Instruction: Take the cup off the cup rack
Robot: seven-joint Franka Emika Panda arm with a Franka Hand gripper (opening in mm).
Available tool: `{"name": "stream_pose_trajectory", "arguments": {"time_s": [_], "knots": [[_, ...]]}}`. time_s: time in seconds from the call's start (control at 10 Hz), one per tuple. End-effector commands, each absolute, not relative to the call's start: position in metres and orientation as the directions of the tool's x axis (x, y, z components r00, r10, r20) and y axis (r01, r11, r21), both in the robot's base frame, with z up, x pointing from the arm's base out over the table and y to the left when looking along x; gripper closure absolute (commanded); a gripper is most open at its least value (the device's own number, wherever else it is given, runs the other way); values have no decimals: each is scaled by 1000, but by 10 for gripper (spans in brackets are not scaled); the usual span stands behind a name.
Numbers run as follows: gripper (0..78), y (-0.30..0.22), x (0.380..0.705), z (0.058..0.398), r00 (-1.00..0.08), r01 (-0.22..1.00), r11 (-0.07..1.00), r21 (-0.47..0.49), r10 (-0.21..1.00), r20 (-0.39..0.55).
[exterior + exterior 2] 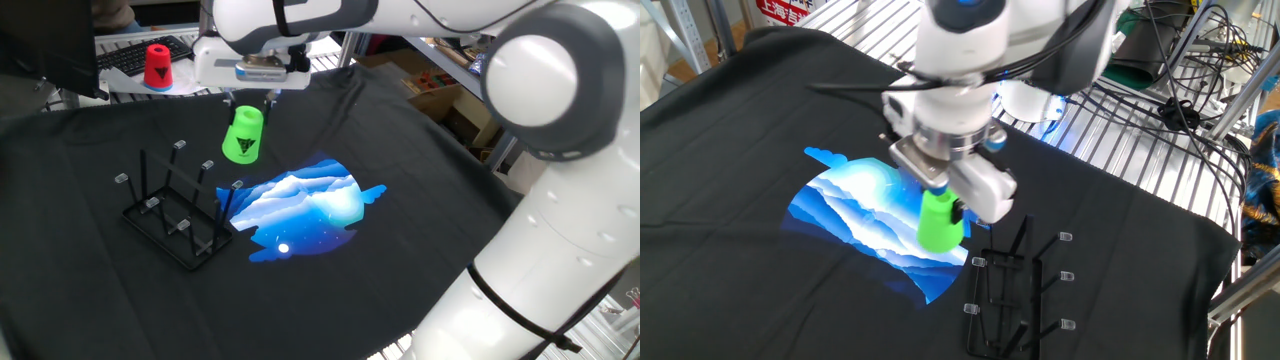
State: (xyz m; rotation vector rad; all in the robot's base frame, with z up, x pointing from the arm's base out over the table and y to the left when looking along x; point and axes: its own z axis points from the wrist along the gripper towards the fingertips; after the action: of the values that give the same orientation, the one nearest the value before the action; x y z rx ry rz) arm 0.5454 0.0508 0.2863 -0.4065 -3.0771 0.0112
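My fingers [247, 102] are clamped on the narrow top end of the green cup [242, 136], one finger [956, 211] visible against its side in the other fixed view. The cup [939, 221] hangs from my grip with its wide mouth pointing downward, tilted a little, and the black triangle on its side faces the camera in one fixed view. It is in the air, touching neither the counter [400, 160] nor anything standing on it.

The black wire rack [178, 208] sits on the counter to the left of the cup and nearer the camera in one fixed view. Its upright pegs with small grey tips all stand bare, and the cup is clear of them, up and off to the right. In the other fixed view the rack [1022, 290] lies to the right of the cup and nearer the camera, with its closest peg just beside the cup's lower edge as seen from there; I cannot tell from that angle how much gap lies between them.

The counter is covered in black cloth with a bright blue and white printed patch [308, 206]. In one fixed view the cup hangs above the far left edge of that patch; in the other fixed view it hides part of the patch's [862, 212] right side.

A red cup [157, 66] stands far away at the back left, on a light surface beyond the black cloth, well apart from me and the rack.
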Motion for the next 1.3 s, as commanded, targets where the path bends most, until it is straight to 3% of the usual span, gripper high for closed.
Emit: {"name": "stream_pose_trajectory", "arguments": {"time_s": [0.1,1.3], "knots": [[763,32,559,269,-982,190,982,-11,190,18],[763,24,577,193,-995,93,996,1,93,-20]]}}
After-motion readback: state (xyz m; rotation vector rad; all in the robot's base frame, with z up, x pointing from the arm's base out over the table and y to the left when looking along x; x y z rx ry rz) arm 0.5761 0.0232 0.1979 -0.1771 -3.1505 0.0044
